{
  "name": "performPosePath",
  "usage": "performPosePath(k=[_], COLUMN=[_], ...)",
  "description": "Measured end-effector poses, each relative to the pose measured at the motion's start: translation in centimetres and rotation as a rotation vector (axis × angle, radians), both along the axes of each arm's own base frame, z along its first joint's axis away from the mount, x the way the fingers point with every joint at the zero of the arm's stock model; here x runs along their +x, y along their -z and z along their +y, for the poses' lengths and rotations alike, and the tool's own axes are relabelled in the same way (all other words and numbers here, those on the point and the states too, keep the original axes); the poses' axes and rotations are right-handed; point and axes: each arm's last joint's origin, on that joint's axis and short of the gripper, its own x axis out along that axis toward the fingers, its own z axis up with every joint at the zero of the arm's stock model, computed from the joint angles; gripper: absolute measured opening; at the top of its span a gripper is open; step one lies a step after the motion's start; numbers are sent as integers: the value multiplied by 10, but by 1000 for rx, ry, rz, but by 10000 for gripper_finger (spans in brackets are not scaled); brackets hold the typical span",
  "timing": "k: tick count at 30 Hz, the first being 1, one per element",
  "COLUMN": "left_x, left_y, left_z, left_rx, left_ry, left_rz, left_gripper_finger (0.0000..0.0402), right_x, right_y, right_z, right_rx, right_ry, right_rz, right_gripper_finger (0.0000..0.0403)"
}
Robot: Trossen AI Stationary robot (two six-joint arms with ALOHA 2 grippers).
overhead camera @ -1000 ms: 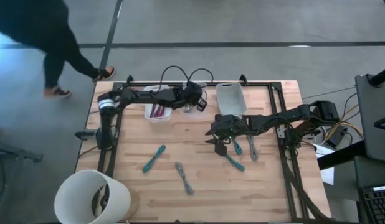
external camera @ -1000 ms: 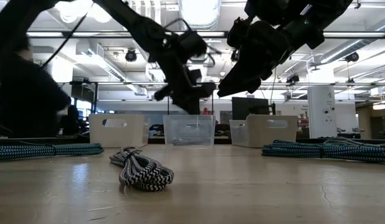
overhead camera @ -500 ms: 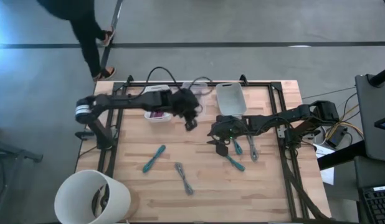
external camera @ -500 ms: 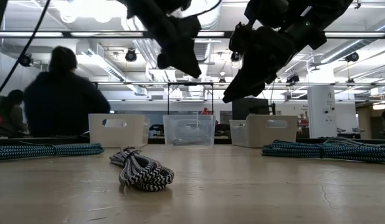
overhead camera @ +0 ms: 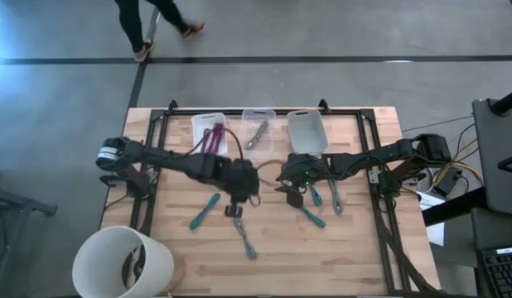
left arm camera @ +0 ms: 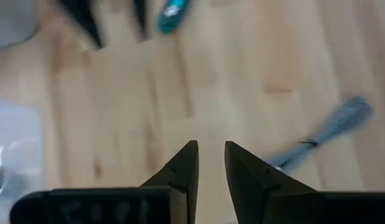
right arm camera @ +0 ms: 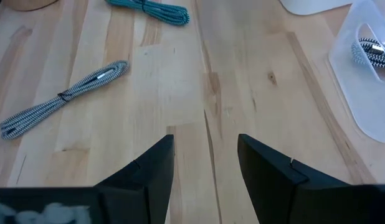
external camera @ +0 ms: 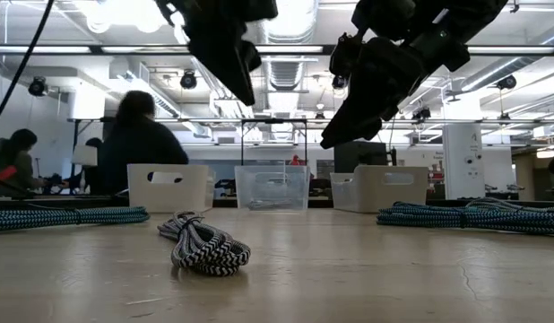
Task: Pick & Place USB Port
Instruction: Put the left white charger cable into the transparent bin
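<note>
Left gripper (overhead camera: 234, 210): hanging empty over the table's middle, fingers parted a little, still high above the grey-white cable (overhead camera: 245, 236).
Right gripper (overhead camera: 289, 192): waiting to the right, spread and empty, beside the teal cables (overhead camera: 314, 206).
Grey-white cable: lying bundled near the front edge, clear of the bins (overhead camera: 258, 130) at the far side.
Risk: narrow finger gap may later push the bundle instead of straddling it.
Room: bare wood lying around it; right arm standing close.
</note>
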Motion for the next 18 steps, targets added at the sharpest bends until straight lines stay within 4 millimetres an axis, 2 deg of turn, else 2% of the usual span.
performPosePath(k=[4,9,18], left_x=[-4,-12,-17], left_y=[6,30,69], left_z=[-23,-45,-66], left_rx=[8,-27,-96], left_ry=[81,149,233], left_rz=[0,13,-119], left_gripper_finger=[86,126,215], right_x=[0,0,0], right_y=[0,0,0], right_z=[0,0,0], right_rx=[0,0,0], right_ry=[0,0,0], right_rz=[0,0,-2], right_gripper_finger=[173,173,173])
